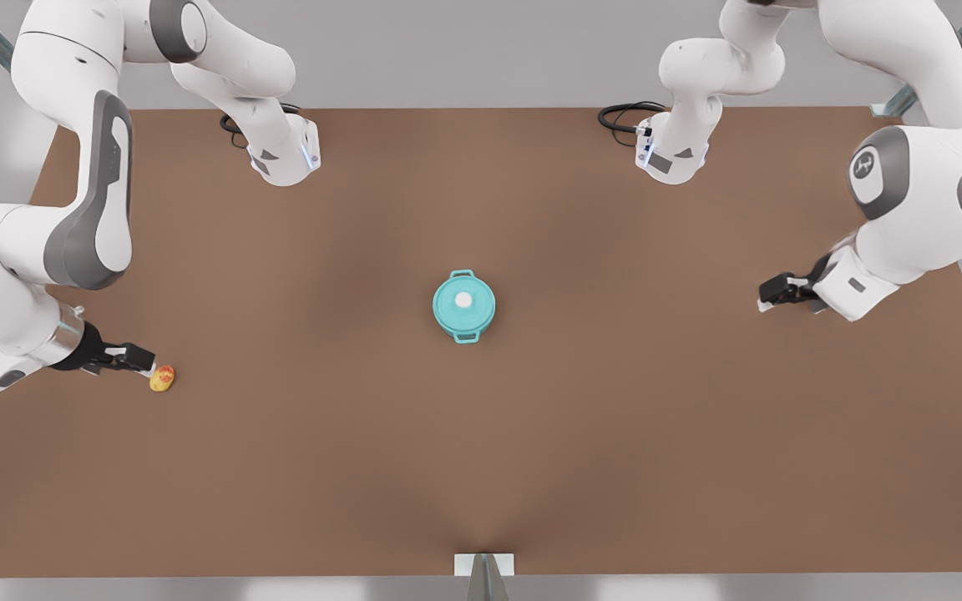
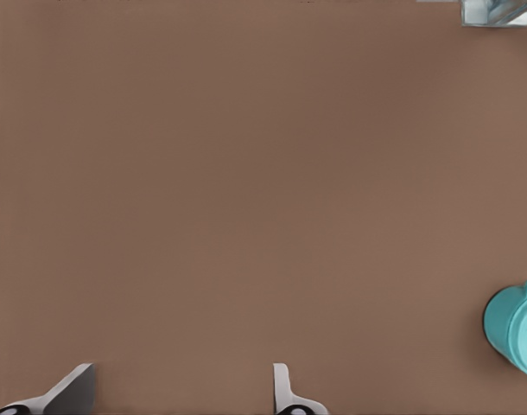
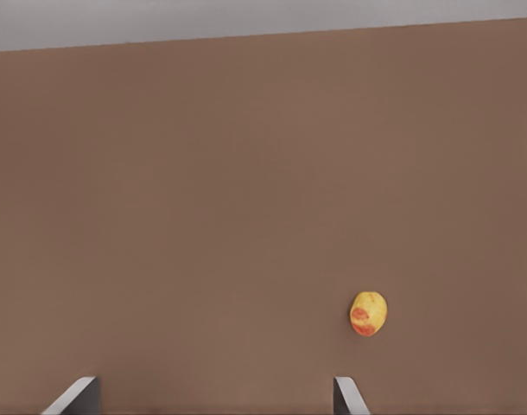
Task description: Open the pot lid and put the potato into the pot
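Observation:
The teal pot [image 1: 466, 335] stands mid-table with the pot lid [image 1: 451, 305] closed on it, white knob at its centre. Part of the pot [image 2: 516, 334] appears at the edge of the left wrist view. The yellow, red-blotched potato [image 1: 162, 378] lies on the table at the front view's left. My right gripper [image 1: 145, 362] hovers just beside it, open and empty; in the right wrist view the potato [image 3: 368, 313] sits ahead of the right gripper [image 3: 212, 399], off to one side. My left gripper [image 1: 767, 295] waits at the front view's right, open and empty, far from the pot; its fingertips [image 2: 73, 391] are spread.
Brown tabletop [image 1: 481, 467] all round. Both arm bases [image 1: 285, 154] stand at the far edge with black cables. A small metal bracket [image 1: 483, 568] sits at the near edge's middle.

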`<state>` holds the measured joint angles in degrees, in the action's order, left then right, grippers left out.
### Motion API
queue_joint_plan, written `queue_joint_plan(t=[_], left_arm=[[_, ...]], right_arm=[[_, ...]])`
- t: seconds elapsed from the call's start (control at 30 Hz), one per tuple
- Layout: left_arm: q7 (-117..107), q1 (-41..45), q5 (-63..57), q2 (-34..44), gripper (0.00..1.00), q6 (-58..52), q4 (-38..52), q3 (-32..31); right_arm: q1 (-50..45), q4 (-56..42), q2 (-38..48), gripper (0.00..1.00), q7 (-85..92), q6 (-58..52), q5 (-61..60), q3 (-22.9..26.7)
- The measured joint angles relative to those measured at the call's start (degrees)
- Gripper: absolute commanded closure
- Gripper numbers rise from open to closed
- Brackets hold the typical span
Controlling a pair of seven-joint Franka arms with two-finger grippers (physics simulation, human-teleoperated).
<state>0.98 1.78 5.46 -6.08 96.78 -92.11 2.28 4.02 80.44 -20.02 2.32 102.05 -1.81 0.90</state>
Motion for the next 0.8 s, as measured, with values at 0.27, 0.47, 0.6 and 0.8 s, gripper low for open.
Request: queue_joint_plan(t=[0.27,0.47,0.6,0.8], left_arm=[[-4.15,19.11,-1.91,-5.77,0.0,3.92,-4.09,-3.65],[-14.64,37.59,-4.52,-16.69,0.0,11.92,-1.34,-3.97],[-22.11,39.6,-5.33,-24.64,0.0,15.59,4.61,-3.88],[-32.85,42.95,-7.22,-32.13,0.0,18.66,13.21,-3.79]], right_arm=[[-1.4,8.97,3.09,0.0,0.49,-1.31,2.09,-0.11],[-1.11,19.78,5.59,0.0,0.28,2.95,2.71,0.29],[-0.94,19.86,4.89,0.0,-0.87,6.37,4.53,2.15],[1.2,19.88,0.55,0.0,-2.2,12.69,6.32,2.94]])
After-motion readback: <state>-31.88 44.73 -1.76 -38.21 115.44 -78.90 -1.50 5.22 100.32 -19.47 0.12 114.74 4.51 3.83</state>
